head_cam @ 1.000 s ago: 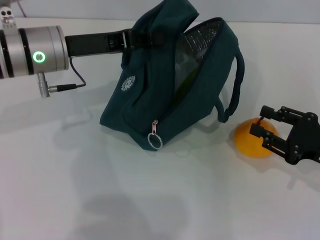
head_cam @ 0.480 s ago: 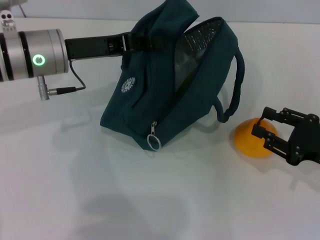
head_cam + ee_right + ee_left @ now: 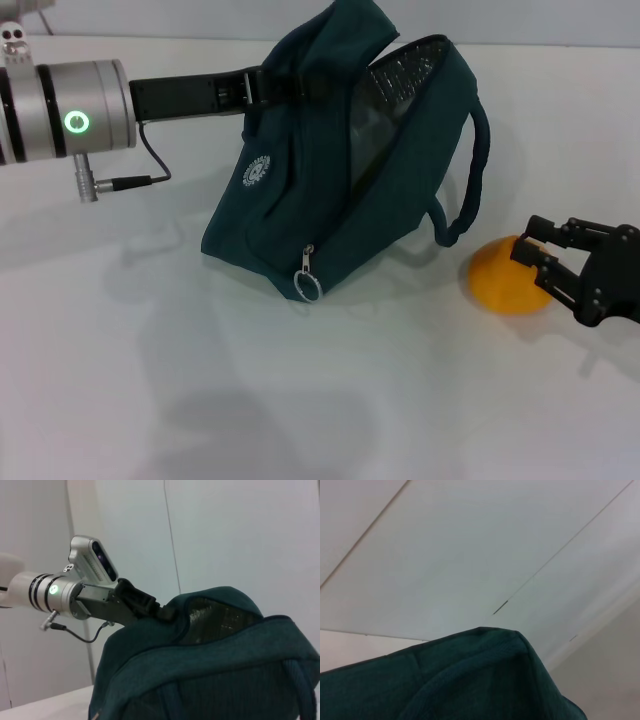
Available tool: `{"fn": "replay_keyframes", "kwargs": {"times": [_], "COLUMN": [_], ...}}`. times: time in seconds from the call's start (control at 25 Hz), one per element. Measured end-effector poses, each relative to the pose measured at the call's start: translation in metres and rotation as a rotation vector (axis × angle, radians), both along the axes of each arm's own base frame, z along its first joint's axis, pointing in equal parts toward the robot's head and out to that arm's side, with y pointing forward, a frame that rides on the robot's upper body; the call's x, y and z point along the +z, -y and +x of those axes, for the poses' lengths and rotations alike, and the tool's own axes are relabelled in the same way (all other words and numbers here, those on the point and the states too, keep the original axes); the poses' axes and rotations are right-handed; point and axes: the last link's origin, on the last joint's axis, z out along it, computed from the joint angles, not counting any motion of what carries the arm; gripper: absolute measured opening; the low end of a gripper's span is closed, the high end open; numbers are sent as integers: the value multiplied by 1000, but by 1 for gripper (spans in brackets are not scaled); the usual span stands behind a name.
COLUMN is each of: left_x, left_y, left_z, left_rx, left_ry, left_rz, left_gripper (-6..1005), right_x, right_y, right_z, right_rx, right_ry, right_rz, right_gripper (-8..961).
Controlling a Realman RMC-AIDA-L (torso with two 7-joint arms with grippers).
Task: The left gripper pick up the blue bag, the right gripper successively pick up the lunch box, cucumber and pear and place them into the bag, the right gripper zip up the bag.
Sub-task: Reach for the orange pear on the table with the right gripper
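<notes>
The blue bag (image 3: 290, 210) hangs tilted over the white table, its mouth open and silver lining showing. My left gripper (image 3: 265, 85) is shut on the fabric at the bag's top, its fingertips buried in the cloth; the right wrist view shows the left gripper (image 3: 142, 604) on the blue bag (image 3: 215, 680). The yellow-orange pear (image 3: 498, 280) lies on the table to the bag's right. My right gripper (image 3: 523, 238) reaches in from the right, its fingers closing at the pear's upper right side. The lunch box and cucumber are hidden.
The bag's zipper ring pull (image 3: 308, 287) dangles at its lower front corner. A loop handle (image 3: 480, 150) hangs on the bag's right side, close to the pear. The left wrist view shows only the bag's fabric (image 3: 470, 680) and a white wall.
The right gripper's fingers have narrowed onto the pear and the hand has shifted slightly right. The bag and the left arm stay put.
</notes>
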Motion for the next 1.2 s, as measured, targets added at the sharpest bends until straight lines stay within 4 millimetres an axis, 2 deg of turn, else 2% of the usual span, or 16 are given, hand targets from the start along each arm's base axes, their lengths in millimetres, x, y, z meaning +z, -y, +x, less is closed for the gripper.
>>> {"fn": "replay_keyframes", "kwargs": {"times": [0.24,0.56,1.2], "left_x": [0,0,1], "left_y": [1,3,2], "left_z": [-2,-4,-3], "left_rx": [5,9,6], "left_ry": [0,1,0], "left_rz": [-1,-2,3], "left_gripper": [124,125,126], "right_x": [0,0,-1], "right_y": [-1,-3,-4], "right_z": [0,1,-1], "right_rx": [-7,-19,-9], "right_ry": [-5,0,5], "right_rz": [17,27,19], "right_gripper": [267,271,125]}}
